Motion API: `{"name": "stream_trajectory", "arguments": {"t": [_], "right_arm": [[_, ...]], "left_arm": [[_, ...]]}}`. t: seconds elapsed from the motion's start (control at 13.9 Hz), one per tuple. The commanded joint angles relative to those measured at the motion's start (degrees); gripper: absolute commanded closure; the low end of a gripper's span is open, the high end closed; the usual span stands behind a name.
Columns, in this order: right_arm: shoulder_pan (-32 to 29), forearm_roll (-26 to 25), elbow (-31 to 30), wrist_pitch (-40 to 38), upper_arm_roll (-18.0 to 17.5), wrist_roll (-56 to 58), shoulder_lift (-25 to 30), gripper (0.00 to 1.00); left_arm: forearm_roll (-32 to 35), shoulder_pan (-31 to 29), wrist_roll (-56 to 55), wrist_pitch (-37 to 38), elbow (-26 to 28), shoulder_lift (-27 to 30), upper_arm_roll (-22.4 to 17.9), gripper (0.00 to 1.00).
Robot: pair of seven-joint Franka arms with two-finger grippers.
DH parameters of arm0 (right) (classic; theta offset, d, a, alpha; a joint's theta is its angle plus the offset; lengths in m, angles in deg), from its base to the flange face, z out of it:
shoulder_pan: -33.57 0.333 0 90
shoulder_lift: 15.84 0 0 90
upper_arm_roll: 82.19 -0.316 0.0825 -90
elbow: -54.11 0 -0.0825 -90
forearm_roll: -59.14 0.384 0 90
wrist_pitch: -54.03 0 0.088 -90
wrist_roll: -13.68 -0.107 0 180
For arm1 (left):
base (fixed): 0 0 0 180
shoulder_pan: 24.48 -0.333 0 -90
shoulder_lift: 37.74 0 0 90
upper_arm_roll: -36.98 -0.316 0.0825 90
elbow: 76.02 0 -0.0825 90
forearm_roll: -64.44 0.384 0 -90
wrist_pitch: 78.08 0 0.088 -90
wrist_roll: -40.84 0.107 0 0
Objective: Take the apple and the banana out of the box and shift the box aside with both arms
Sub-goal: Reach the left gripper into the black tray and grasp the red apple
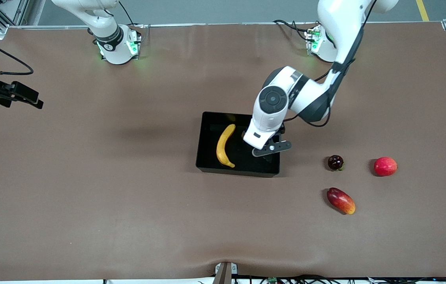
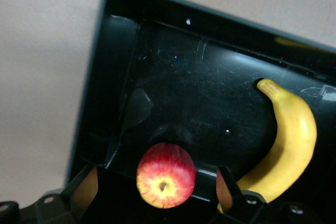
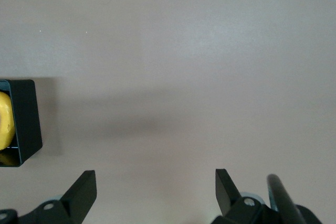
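Apple-and-banana removal is at its first pick: both fruits lie in the glossy black rectangular plastic box [image 1: 238,167] at the middle of the brown table [image 1: 128,221]. Nearest the front camera, toward the left arm's end, lies an oblong red-and-yellow fruit [image 1: 341,200]; a little farther sit a small dark round fruit [image 1: 335,162] and a plain pinkish-red round fruit [image 1: 385,166]. In the box, the curved bright yellow banana [image 1: 225,146] lies along the side toward the right arm's end. The small round red apple with yellowish patches [image 2: 166,174], hidden under the arm in the front view, rests on the box floor between the spread fingers of the left gripper [image 2: 157,184], which hangs open over it without touching. Next, I judge, it must sink and close on the apple. The right gripper [image 3: 156,192] waits open over bare table, well apart from the box.
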Motion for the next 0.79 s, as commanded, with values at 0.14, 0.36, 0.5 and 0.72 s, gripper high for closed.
{"name": "stream_trajectory", "arguments": {"t": [0.14,0.36,0.5,0.72], "right_arm": [[-1.43,1.04,0.70,-0.65,-0.83,1.00,-0.39,0.00],[-1.35,1.04,0.88,-0.83,-0.83,0.92,-0.39,0.00],[-1.34,1.04,0.88,-0.83,-0.83,0.92,-0.39,0.00],[-1.26,1.04,0.88,-0.91,-0.83,0.92,-0.39,0.00]], "left_arm": [[0.30,2.52,-1.95,-4.57,1.49,-3.25,-0.47,0.00],[0.30,2.61,-2.66,-4.66,1.84,-5.36,-0.47,0.00],[0.30,3.23,-2.66,-4.66,1.92,-6.33,-0.47,0.00],[0.30,3.23,-2.75,-4.57,2.54,-6.42,-0.47,0.00]]}}
